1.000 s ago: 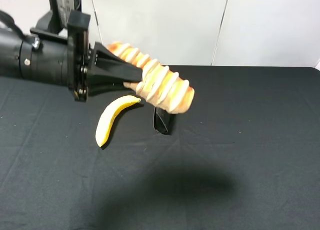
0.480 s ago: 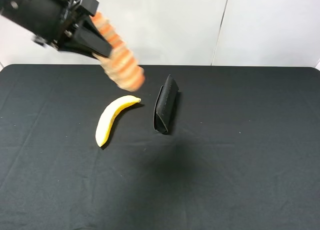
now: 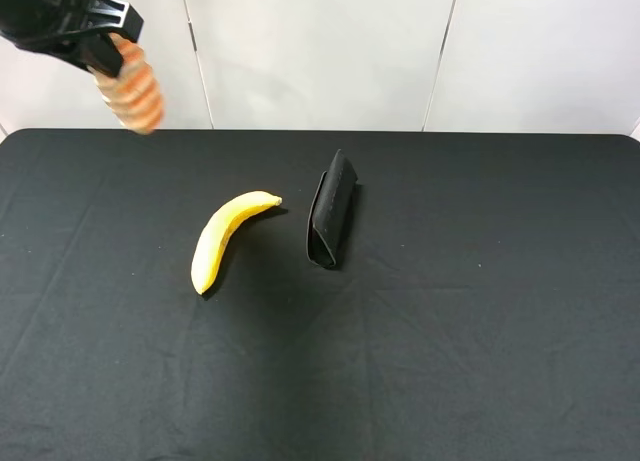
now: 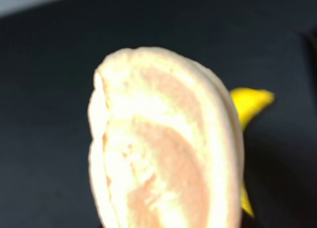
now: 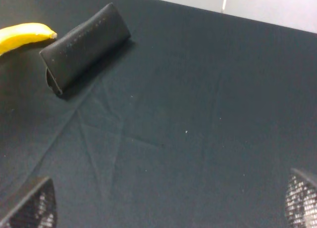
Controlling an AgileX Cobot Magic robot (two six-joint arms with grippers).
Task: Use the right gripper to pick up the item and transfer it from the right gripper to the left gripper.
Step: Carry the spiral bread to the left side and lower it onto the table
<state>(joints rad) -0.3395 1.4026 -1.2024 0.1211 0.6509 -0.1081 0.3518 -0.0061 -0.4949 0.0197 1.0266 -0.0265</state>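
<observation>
place: robot test lab, staged rig | counter (image 3: 480, 381): covered in creased black cloth | backdrop: plain white wall panels (image 3: 320, 51) with thin seams along the far edge | props: banana (image 3: 225, 243), black folded case (image 3: 330, 211) laid out mid-counter | machine: black arm's left pincer (image 3: 112, 43) above far-left corner

Found the black cloth-covered desk (image 3: 480, 331) matt and finely woven, softly creased. Noted the yellow curved banana (image 3: 222, 243) as smooth, with a faint waxy sheen. Saw the black folded case (image 3: 331, 209) as matt and faintly grained, leather-like. Found the tan-and-cream ridged loaf (image 4: 163, 149) dull and spongy-looking. Noted cross-hatched mesh-textured pads (image 5: 30, 208) on the right hand (image 5: 166, 205).
</observation>
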